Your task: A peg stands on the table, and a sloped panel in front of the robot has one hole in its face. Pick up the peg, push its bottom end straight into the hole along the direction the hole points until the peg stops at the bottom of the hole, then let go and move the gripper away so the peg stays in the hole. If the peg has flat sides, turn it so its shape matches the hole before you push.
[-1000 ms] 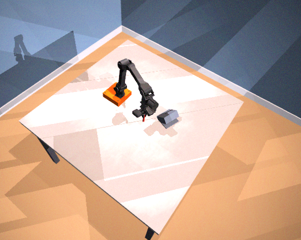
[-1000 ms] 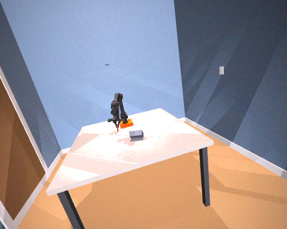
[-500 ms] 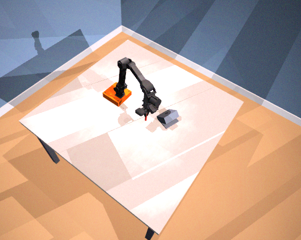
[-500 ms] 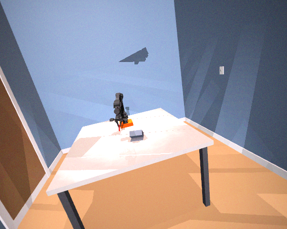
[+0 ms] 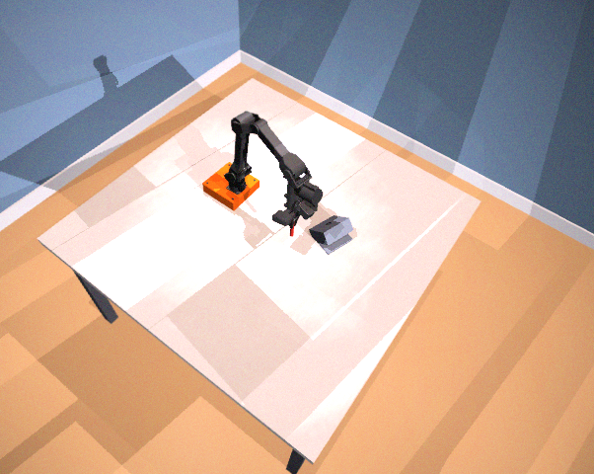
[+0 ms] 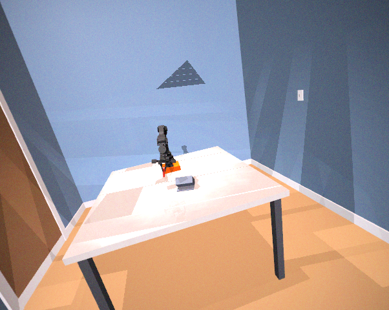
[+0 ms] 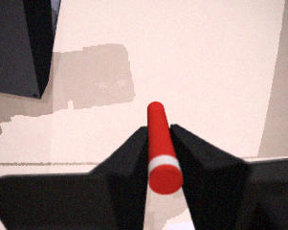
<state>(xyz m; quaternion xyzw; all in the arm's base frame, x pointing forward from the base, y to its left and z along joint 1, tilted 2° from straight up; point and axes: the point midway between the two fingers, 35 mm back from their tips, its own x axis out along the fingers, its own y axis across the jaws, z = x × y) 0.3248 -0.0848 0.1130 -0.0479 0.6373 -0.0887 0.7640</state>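
My gripper [image 5: 293, 220] [image 6: 163, 166] [image 7: 159, 131] is shut on a round red peg [image 5: 292, 229] [image 6: 163, 171] [image 7: 157, 129] with a white band near its top end. The peg hangs from the fingers above the table, its bottom end pointing down and clear of the surface. The grey sloped panel [image 5: 331, 230] [image 6: 184, 182] stands just to the right of the gripper in the top view, with a dark hole [image 5: 331, 222] in its face. In the wrist view a dark corner of the panel [image 7: 19, 48] shows at the upper left, apart from the peg.
The arm's orange base [image 5: 231, 188] [image 6: 172, 166] stands behind the gripper on the white table [image 5: 185, 265] [image 6: 221, 193]. The table's edges are far from the gripper.
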